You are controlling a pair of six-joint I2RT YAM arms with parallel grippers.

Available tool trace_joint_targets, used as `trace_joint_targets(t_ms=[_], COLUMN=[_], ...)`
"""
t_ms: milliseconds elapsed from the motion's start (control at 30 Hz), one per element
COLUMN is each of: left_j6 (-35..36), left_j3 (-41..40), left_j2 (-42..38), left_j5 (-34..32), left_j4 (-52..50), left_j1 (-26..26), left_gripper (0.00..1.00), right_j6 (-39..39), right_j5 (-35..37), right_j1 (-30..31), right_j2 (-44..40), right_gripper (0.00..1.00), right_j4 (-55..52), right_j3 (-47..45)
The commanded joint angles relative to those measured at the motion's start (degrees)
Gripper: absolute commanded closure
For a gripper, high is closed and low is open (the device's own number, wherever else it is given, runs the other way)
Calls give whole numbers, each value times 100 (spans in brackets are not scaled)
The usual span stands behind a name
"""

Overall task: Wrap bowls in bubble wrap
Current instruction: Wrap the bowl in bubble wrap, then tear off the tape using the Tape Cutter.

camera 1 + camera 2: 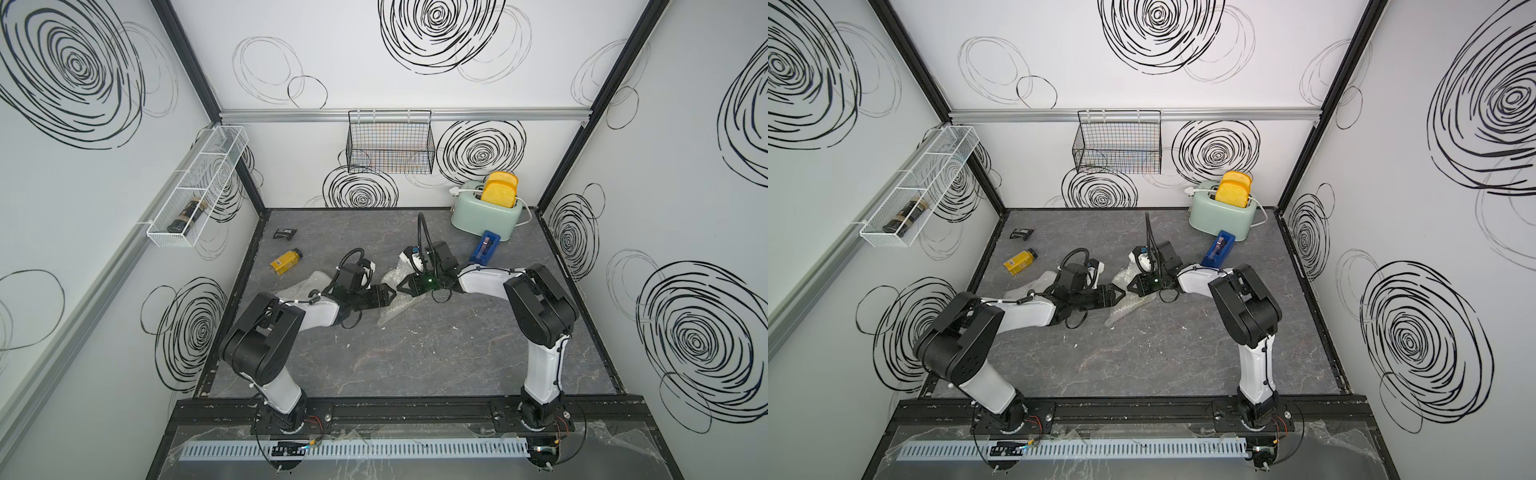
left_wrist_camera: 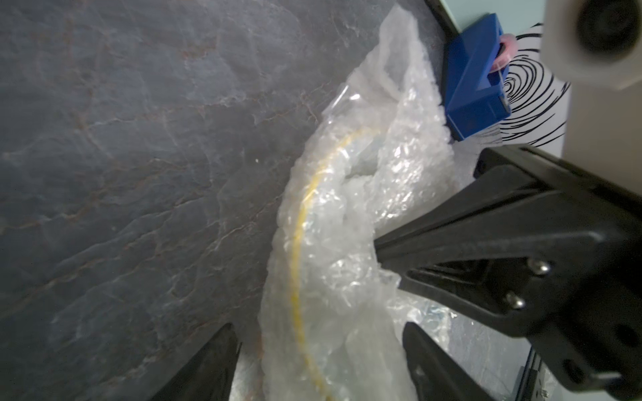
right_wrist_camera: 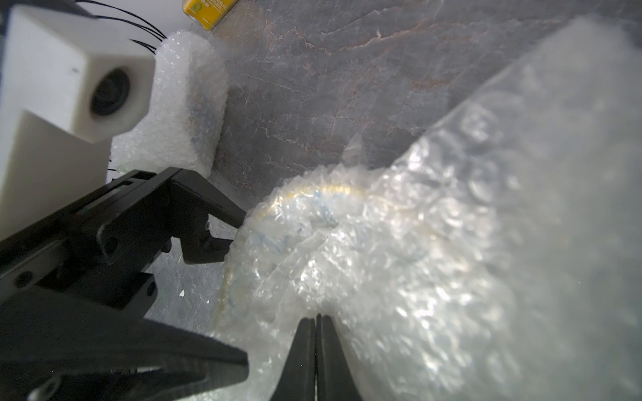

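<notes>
Mid-table, right gripper (image 3: 316,317) pinching bubble wrap (image 3: 399,260), left gripper (image 2: 318,326) apart — bowl (image 2: 298,243) wrist-view only.

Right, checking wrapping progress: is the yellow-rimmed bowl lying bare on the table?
No: in the left wrist view the yellow rim of the bowl shows only through the crinkled bubble wrap bunched over it.

Bowl (image 2: 298,250) mostly veiled by bubble wrap (image 2: 364,180), only its yellow rim showing through

White walls (image 1: 374,75), black swirl drawings (image 1: 436,25); grey marble tabletop (image 1: 415,353); wire basket (image 1: 390,145).
</notes>
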Motion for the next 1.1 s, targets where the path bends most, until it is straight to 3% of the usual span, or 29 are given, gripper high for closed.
trace_joint_targets(t_ms=[0, 133, 267, 433, 567, 733, 1067], left_j6=[55, 89, 99, 112, 125, 134, 116], left_j3=[-68, -112, -86, -86, -86, -95, -95], left_j2=[111, 102, 187, 217, 221, 234, 278], left_j5=[19, 42, 115, 143, 139, 160, 143], left_j4=[119, 139, 168, 174, 166, 187, 222], left_j1=[140, 181, 196, 207, 217, 245, 226], left_gripper=[25, 27, 28, 28, 28, 28, 28], right_j6=[-43, 35, 371, 996, 1850, 2378, 2594], right_j5=[-23, 35, 346, 535, 304, -375, -672], right_j1=[32, -70, -369, -1348, -2474, -3599, -4125], right_j2=[-209, -660, -1443, -2475, -2689, -2190, -1039], right_gripper=[90, 83, 64, 46, 48, 53, 54], right_j4=[-180, -221, -20, 647, 1091, 1147, 910], right_j3=[-20, -87, -269, -859, -1245, -1240, -635])
